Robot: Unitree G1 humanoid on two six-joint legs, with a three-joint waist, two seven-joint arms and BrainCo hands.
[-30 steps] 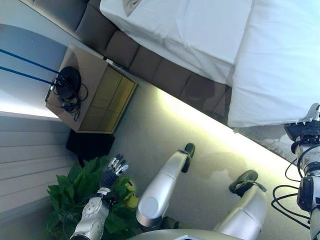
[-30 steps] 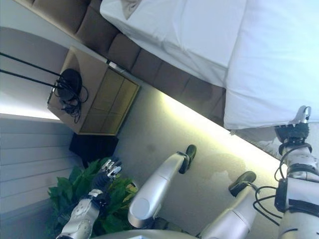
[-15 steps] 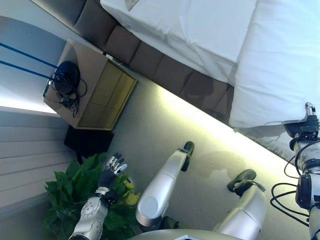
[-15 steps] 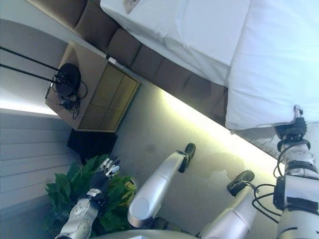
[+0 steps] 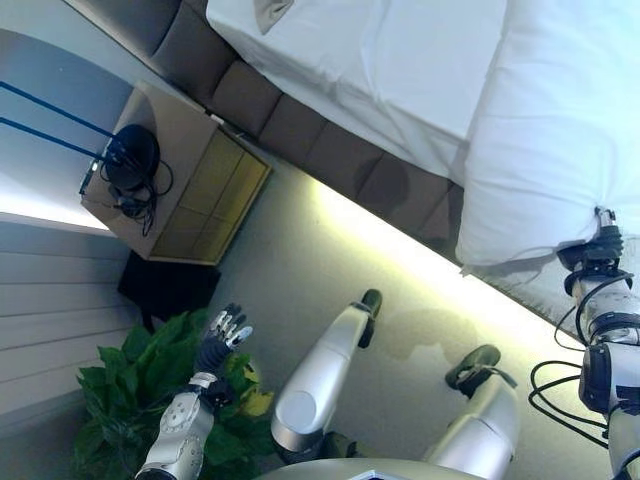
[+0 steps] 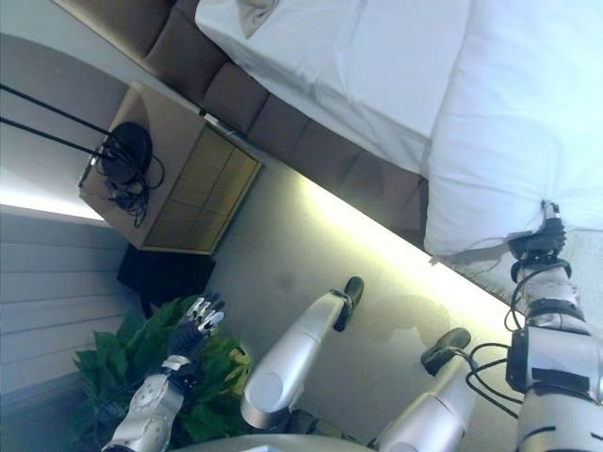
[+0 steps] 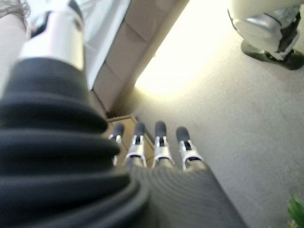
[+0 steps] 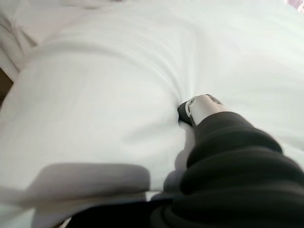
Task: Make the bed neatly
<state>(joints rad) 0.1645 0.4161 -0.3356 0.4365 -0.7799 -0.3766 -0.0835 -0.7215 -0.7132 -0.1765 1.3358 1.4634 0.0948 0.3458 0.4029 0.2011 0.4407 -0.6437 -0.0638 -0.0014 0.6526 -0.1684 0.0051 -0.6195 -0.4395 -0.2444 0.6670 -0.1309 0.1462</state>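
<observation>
The bed has a white sheet [image 5: 400, 60] and a thick white duvet [image 5: 560, 130] lying over its right part. My right hand [image 5: 590, 252] is at the duvet's near edge. In the right wrist view its thumb [image 8: 199, 107] presses into the cloth, which puckers around it; the fingers are hidden under the duvet's edge [image 8: 85, 178]. The hand looks shut on the duvet. My left hand [image 5: 222, 340] hangs low at the left, away from the bed, with its fingers [image 7: 159, 142] straight and empty.
The bed's brown padded side [image 5: 300, 125] runs diagonally above the grey floor [image 5: 330, 260]. A wooden nightstand [image 5: 185, 180] with a black device and cables [image 5: 130, 160] stands at the left. A green plant [image 5: 140, 400] is under my left hand.
My right hand has moved a little up and to the left, and the duvet's edge bunches at it. The whole view has shifted slightly. The left hand has stayed in place.
</observation>
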